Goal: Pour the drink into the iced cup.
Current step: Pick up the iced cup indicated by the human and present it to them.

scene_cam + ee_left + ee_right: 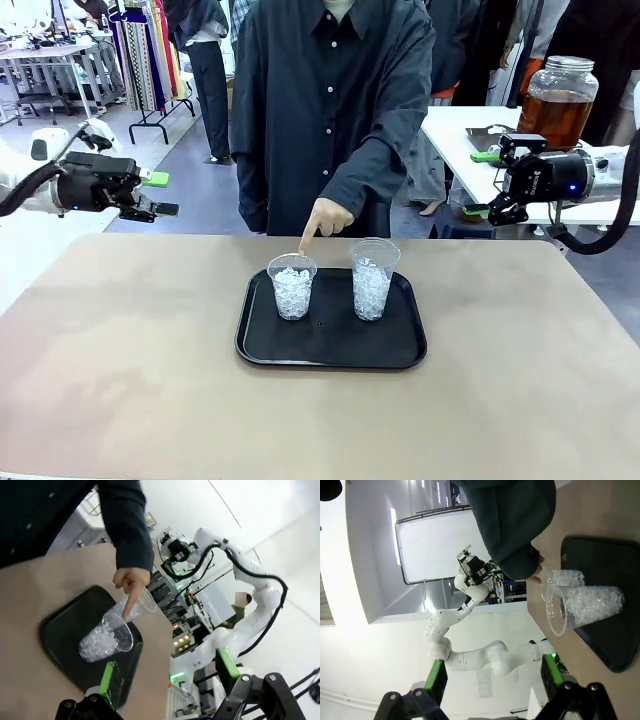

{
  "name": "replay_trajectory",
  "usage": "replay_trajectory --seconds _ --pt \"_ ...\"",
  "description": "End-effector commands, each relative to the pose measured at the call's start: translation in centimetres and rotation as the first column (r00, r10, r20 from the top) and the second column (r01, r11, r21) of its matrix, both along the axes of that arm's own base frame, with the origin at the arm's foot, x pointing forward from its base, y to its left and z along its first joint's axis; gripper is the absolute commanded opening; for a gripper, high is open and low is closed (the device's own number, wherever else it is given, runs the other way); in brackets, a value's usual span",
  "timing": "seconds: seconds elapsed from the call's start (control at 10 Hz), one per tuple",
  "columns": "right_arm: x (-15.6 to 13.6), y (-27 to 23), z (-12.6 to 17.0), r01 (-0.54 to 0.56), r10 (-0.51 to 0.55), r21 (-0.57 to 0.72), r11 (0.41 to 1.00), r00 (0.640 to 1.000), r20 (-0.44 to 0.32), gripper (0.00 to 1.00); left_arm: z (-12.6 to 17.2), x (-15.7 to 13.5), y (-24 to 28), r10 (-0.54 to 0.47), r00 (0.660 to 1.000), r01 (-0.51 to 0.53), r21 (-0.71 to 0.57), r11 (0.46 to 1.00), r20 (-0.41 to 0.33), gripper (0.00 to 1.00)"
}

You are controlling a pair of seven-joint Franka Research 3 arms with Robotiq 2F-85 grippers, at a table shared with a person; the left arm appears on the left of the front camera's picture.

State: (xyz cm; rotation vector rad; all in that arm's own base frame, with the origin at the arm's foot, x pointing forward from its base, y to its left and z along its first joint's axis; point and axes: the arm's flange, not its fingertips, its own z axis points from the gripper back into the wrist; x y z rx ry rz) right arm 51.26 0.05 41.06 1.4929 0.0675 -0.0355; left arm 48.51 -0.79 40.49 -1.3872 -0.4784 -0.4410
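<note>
Two clear plastic cups of ice stand on a black tray [330, 352]. The person's hand [322, 220] points a finger down at the rim of the left iced cup [292, 288]; the right iced cup [373, 280] stands beside it. The amber drink fills a lidded glass jar [557, 98] on a white table at the back right. My left gripper [160, 194] hovers open off the table's far left. My right gripper [480, 184] hovers open at the far right, below the jar. The left wrist view shows the pointed-at cup [107, 637] beyond my open fingers [106, 677].
The tan table [120, 380] lies bare around the tray. In the right wrist view the taller cup [585, 607] stands nearest, with the other cup [565, 577] and the person's hand [537, 571] behind it. The person stands close at the far edge.
</note>
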Motion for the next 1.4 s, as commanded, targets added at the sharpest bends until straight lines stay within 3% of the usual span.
replay_trajectory --seconds 0.0,0.5,0.6,0.8,1.1,1.3 --pt "0.0 0.0 0.1 0.003 -0.003 -0.001 1.000 1.000 0.002 1.00 -0.2 -0.5 0.1 -0.027 1.000 0.027 -0.007 1.000 -0.008 1.00" --pt "0.0 0.0 0.1 0.003 -0.003 -0.001 1.000 1.000 0.002 1.00 -0.3 -0.1 0.0 -0.007 1.000 0.007 0.001 1.000 0.013 1.00" --pt "0.0 0.0 0.1 0.003 -0.003 -0.001 1.000 1.000 0.002 1.00 -0.9 -0.1 -0.2 -0.017 0.980 0.014 0.013 1.000 0.197 1.00" --pt "0.0 0.0 0.1 0.003 -0.003 -0.001 1.000 1.000 0.002 1.00 -2.0 -0.7 -0.6 -0.110 0.879 0.092 0.062 0.994 0.464 1.00" --pt "0.0 0.0 0.1 0.003 -0.003 -0.001 1.000 1.000 0.002 1.00 -3.3 -2.1 -1.9 -0.178 0.738 0.106 0.148 0.983 0.651 1.00" --pt "0.0 0.0 0.1 0.003 -0.003 -0.001 1.000 1.000 0.002 1.00 -4.1 -2.5 -2.3 -0.134 0.671 0.045 0.140 0.989 0.730 1.00"
